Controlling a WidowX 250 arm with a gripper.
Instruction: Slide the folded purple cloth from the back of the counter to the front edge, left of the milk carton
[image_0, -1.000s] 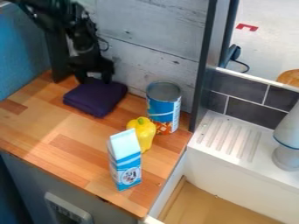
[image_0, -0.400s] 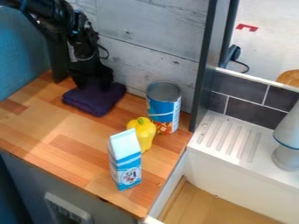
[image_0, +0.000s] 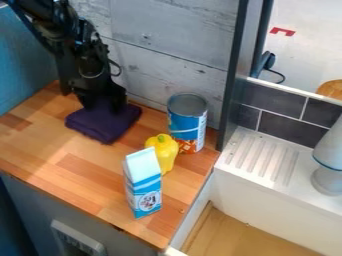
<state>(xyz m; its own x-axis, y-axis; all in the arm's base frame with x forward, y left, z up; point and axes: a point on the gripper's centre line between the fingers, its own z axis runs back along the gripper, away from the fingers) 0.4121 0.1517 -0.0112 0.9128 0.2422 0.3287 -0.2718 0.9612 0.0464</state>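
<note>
The pincer (image_0: 103, 106), clenched or released I cannot tell, meets the folded purple cloth (image_0: 100, 127), whose loose layers could slide apart under uneven pressure.

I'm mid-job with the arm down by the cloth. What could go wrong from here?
The gripper is close to the plank wall and might scrape it. If the folded purple cloth slid right, it could bump the can, perhaps nudging the yellow pepper beside it. The tall, narrow carton might tip if knocked.
</note>
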